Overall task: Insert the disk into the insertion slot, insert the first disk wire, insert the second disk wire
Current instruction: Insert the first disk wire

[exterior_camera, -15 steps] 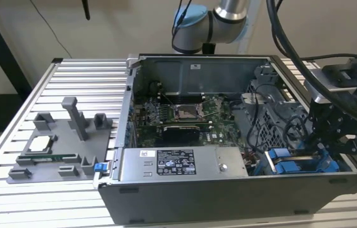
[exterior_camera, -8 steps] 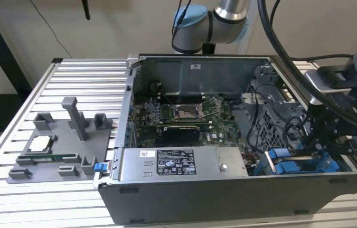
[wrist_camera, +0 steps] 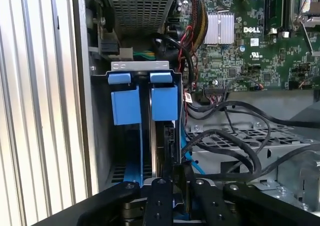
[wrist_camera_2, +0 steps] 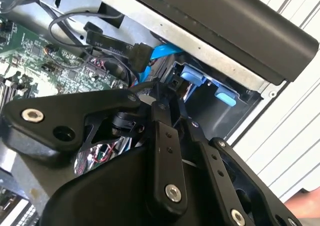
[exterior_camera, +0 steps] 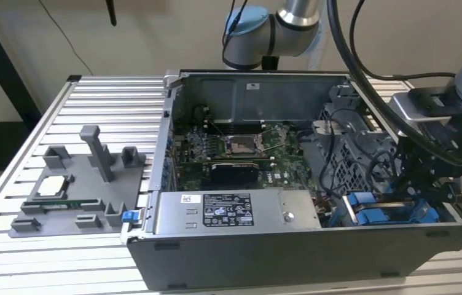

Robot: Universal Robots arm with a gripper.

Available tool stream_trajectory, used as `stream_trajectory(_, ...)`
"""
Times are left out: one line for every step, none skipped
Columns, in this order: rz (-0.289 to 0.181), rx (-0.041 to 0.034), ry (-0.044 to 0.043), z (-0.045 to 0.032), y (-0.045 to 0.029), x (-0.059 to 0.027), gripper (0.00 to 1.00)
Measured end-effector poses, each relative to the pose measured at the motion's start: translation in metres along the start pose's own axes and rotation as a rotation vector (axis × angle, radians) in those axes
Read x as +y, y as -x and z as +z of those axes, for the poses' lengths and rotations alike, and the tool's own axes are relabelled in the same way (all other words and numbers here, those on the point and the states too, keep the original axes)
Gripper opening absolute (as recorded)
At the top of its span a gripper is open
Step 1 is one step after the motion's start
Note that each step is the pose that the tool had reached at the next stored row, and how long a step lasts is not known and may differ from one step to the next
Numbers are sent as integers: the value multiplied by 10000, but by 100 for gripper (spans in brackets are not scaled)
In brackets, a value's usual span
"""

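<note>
Leaving the grey parts tray [exterior_camera: 67,190] at the exterior view's left untouched. Passing the open computer case [exterior_camera: 255,258] and its circuit board [exterior_camera: 231,153] in the middle. Working at the exterior view's right, gripper [exterior_camera: 411,193] hanging in the insertion slot [wrist_camera: 102,136]. Finding the disk [wrist_camera: 165,138] standing on edge inside that slot, so judging the first step done. Hovering just beside a loose blue wire [wrist_camera: 189,158]; jaws are closed. Judging both wires not yet plugged.
</note>
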State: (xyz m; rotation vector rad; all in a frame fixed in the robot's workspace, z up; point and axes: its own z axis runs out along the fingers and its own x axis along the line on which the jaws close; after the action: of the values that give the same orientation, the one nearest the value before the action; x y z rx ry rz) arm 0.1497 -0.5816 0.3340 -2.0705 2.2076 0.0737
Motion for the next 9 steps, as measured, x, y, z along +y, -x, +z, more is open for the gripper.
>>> stream_trajectory(16, 4, -3, 2, 0, 0, 0)
stream_trajectory(31, 8, -10, 15, -1, 0, 0)
stream_trajectory(43, 9, -16, 33, -4, 2, 0)
stream_trajectory(49, 18, -23, 47, -5, 2, 0)
stream_trajectory(52, 22, -30, 59, -7, 3, 0)
stream_trajectory(55, 14, -30, 68, -8, 4, 0)
stream_trajectory(55, 0, -33, 74, -9, 4, 100)
stream_trajectory(55, -10, -33, 74, -8, 3, 100)
stream_trajectory(55, -20, -32, 53, -6, 2, 100)
